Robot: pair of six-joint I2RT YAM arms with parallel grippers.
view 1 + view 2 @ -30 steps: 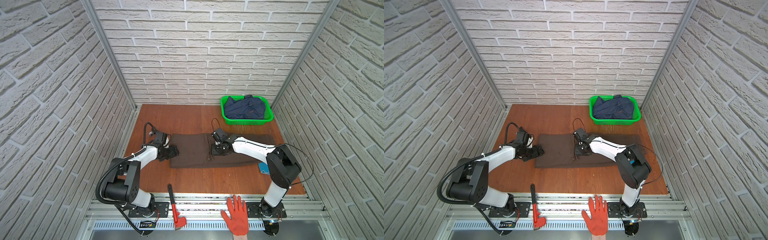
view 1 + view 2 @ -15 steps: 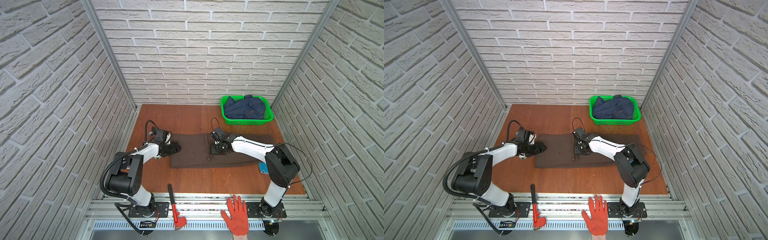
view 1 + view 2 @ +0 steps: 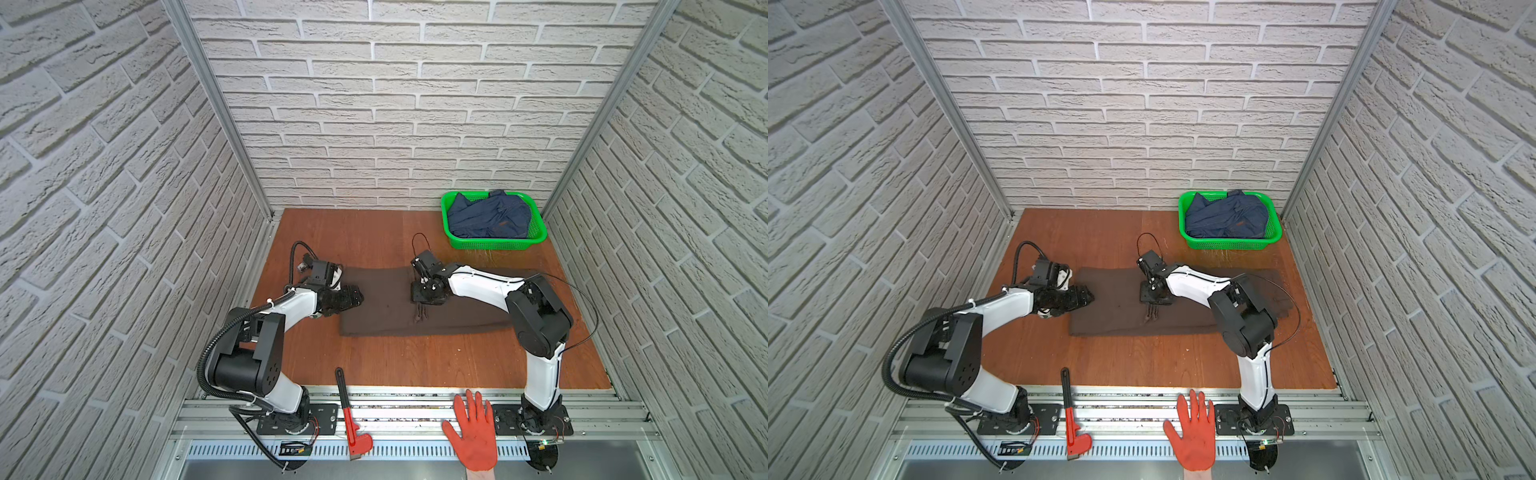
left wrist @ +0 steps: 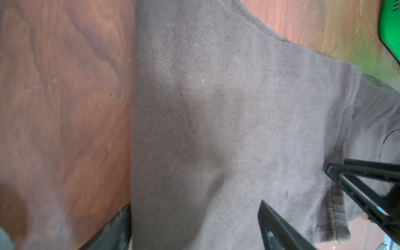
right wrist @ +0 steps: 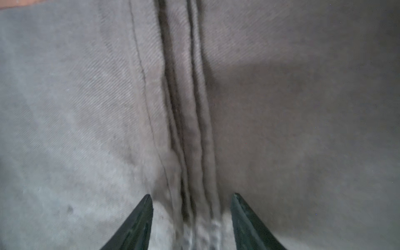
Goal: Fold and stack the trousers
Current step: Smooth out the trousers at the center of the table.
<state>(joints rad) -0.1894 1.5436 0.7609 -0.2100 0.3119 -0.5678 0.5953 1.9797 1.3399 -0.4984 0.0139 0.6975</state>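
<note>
Apparently between folds — both end effectors open

Plainly, the trousers (image 3: 386,307) lie flat across the middle of the table (image 3: 374,365), a long dark band running side to side between the arms, well apart from the green basket (image 3: 536,241) in the far corner. The left end effector (image 3: 353,297) sits low at the band's left end; its wrist view shows the jaws wide apart, one at the cloth's edge and one over the cloth, nothing pinched. The right end effector (image 5: 191,195) points down at the middle of the band, jaws parted on either side of a ridge of bunched hems (image 5: 194,129), with a gap showing on both sides, so we read it as loose, not clamped.

We judge one fold to be down: a hemmed edge lies on top near the middle, which suggests the leg ends rest over the upper part. Stacking is not yet done — we see no pile to set them on. The next move, as we see it, calls for a fresh grip through both layers at one end, then carrying that end over evenly so the soft fabric neither slides nor drags the hems crooked.
</note>
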